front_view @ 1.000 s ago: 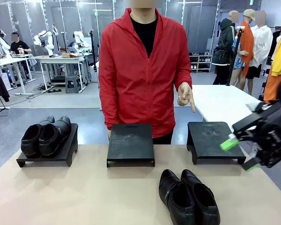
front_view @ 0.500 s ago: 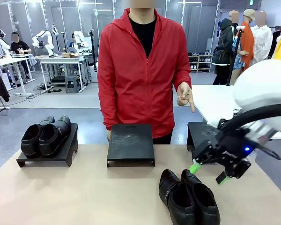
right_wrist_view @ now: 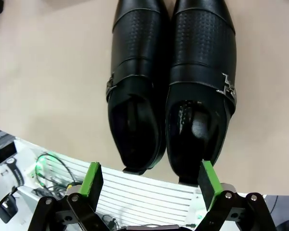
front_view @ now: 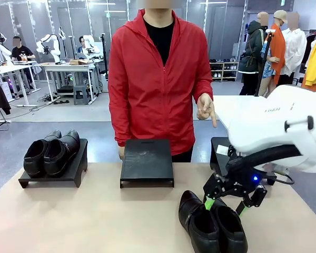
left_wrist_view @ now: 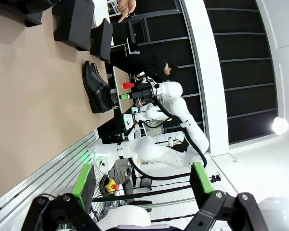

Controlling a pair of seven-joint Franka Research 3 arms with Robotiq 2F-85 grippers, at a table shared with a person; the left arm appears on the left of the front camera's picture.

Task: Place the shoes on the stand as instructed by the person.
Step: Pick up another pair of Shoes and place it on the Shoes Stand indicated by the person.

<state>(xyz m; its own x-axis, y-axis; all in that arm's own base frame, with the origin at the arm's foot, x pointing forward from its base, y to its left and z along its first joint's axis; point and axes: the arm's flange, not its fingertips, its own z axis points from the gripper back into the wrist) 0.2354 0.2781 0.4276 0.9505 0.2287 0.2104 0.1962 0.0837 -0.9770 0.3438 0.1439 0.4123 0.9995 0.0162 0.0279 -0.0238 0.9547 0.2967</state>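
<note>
One pair of shoes [front_view: 51,152] up on a stand [front_view: 78,169], other pair [front_view: 211,221] waiting on the counter [front_view: 95,221], right fingers [front_view: 209,203] wide, holding nothing.

Lab-like workshop hall, open grey floor [front_view: 68,113] at mid left of the frame, white work tables [front_view: 68,67] upper left with a stool [front_view: 81,94] and loose cables [front_view: 55,101] beneath, glass partition panels [front_view: 110,21] along the back, low shelf unit [front_view: 225,70] upper right, beige table [front_view: 95,221] across the foreground.

Bright even light, warped wrist views
</note>
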